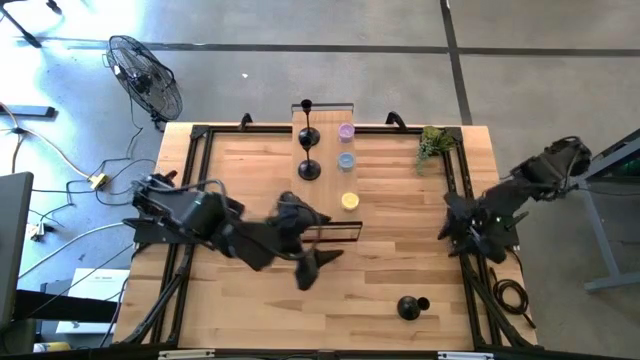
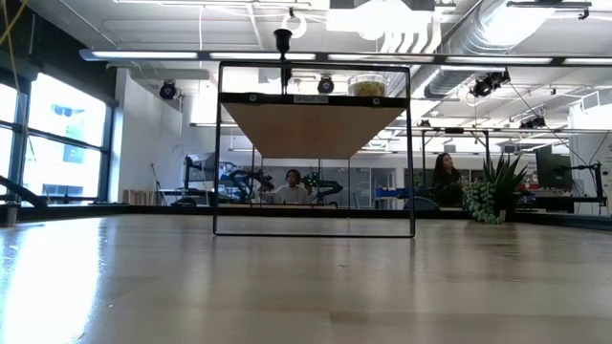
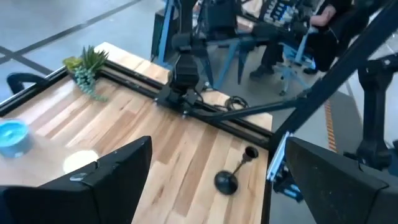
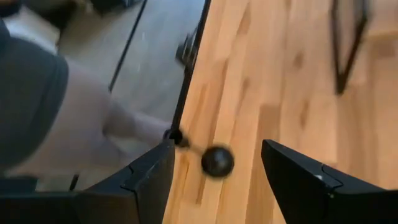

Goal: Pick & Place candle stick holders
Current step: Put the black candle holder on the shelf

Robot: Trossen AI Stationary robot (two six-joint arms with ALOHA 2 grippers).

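Note:
One black candle stick holder (image 1: 410,307) stands upright on the table near the front right, its round base on the wood and its stem's cup end (image 3: 250,153) up. Two more holders (image 1: 308,137) stand upright in a row on the wooden shelf (image 1: 325,220) at the far middle. My left gripper (image 1: 312,258) hovers open near the table's middle, by the shelf's near end, and faces the holder on the table. My right gripper (image 1: 470,236) is open at the table's right edge, above and short of that holder (image 4: 216,161).
Purple (image 1: 346,131), blue (image 1: 346,160) and yellow (image 1: 349,201) candles sit on the shelf beside the holders. A small green plant (image 1: 432,143) stands at the far right corner. A black rail (image 1: 468,290) frames the table. People sit in the room beyond.

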